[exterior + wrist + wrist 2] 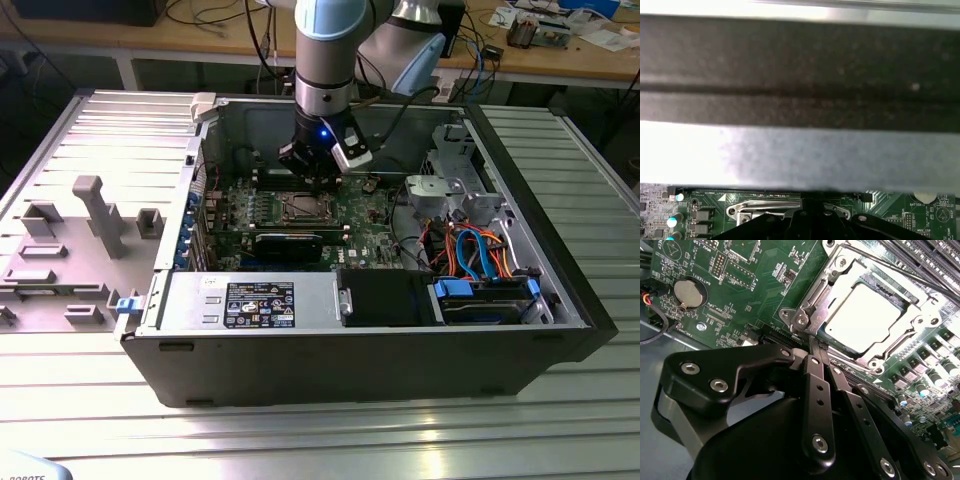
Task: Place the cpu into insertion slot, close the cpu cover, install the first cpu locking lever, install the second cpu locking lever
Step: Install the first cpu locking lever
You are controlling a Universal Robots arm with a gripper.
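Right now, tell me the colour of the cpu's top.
Pale silver-grey, glaring almost white under the light; the cpu shows best in the second wrist view.

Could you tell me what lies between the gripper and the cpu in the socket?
In the second wrist view, only the cpu cover edge lies between the gripper and the cpu; the fingertips sit at its corner.

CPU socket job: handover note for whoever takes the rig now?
Gripper: black fingers closed together, tips at the corner of the silvery metal socket frame, over the green motherboard in the open computer case.
Flat silver-grey square cpu: seated in the insertion slot.
Thin silvery windowed cpu cover: looks down around the chip.
Done: cpu placed, cover apparently closed.
Left: locking levers; their state is unclear.
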